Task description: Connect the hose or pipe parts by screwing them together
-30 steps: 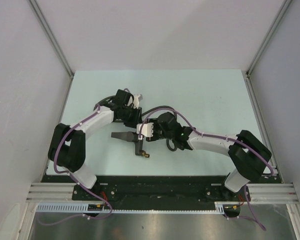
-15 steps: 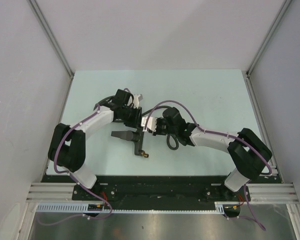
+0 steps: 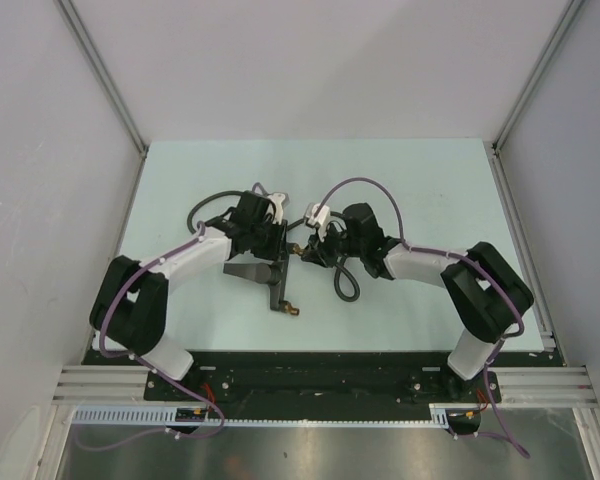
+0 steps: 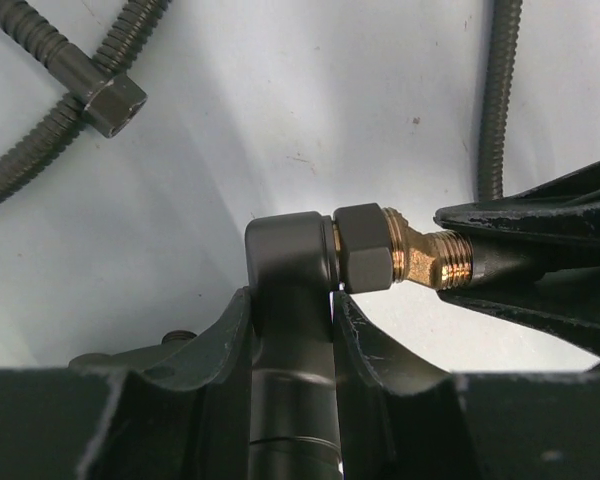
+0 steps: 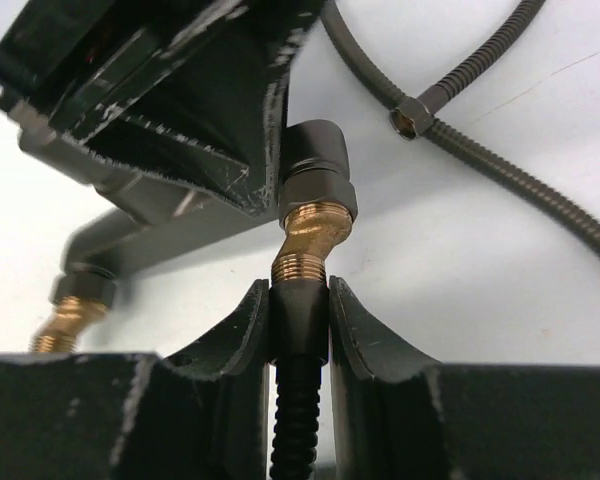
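Note:
The dark-grey forked fitting [image 3: 275,283] is held near the table's middle, and my left gripper [image 4: 292,300] is shut on one of its arms [image 4: 290,330]. That arm's brass threaded tip [image 4: 430,257] points right. My right gripper [image 5: 298,290] is shut on the hose's dark end nut [image 5: 300,322], which meets the brass tip [image 5: 305,240] end to end. From above, the left gripper [image 3: 278,243] and right gripper [image 3: 308,250] face each other closely. The fitting's second brass tip [image 5: 65,322] hangs free.
The rest of the corrugated hose [image 3: 344,288] loops on the table by the right arm and behind the left arm [image 3: 200,208]. A loose hose end with a hex nut [image 4: 111,102] lies across another hose run. Purple cables arc over both arms. Walls close in the table on three sides.
My right gripper has closed on the hose end and turned, bringing it against the fitting's brass tip. My left arm has shifted slightly right with the fitting.

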{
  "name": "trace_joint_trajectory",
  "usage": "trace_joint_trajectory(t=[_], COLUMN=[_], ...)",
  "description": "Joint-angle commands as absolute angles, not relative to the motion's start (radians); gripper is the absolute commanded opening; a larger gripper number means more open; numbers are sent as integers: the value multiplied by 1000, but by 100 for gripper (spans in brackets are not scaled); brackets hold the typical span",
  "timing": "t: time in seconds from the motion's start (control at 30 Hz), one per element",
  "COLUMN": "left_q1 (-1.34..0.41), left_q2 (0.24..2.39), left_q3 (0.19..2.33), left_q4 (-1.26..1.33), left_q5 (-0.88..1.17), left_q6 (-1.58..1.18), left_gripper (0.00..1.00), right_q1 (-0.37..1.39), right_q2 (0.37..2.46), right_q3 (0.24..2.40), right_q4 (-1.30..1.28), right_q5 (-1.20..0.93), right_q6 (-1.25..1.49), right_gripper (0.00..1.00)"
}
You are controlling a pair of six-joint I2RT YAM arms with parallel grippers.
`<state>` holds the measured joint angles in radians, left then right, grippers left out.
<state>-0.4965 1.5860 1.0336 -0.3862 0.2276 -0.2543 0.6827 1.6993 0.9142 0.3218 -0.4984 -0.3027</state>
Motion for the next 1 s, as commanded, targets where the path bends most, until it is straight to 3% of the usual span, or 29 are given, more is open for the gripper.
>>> trace_joint_trajectory(t=[0.0,0.07,0.2,0.33,0.47,0.77,0.97], left_q1=[-592,-592,-588,-561,-555,-489,-497], left_q2=[1460,1453,1463,1463,1442,1529,1543], left_q3=[1005,985,997,1022,1078,1149,1128], left_q4=[-140,-115,-115,-139,-211,-390,-379], left_q5=[308,290,305,390,403,501,526], left_q6=[-273,-275,-264,-294,-284,-321,-305], left_gripper=[0,0,0,0,0,0,0], right_q1=[649,628,630,676,801,968,986], right_q2=[1747,1752,1735,1675,1644,1664,1687], right_q3=[943,943,943,943,943,940,943], right_q4=[564,578,488,348,241,376,434], right_q5=[-732,-780,-773,-680,-414,-31,-17], right_q6=[-5,96,49,-151,-454,-719,-703], right_gripper=[0,0,0,0,0,0,0])
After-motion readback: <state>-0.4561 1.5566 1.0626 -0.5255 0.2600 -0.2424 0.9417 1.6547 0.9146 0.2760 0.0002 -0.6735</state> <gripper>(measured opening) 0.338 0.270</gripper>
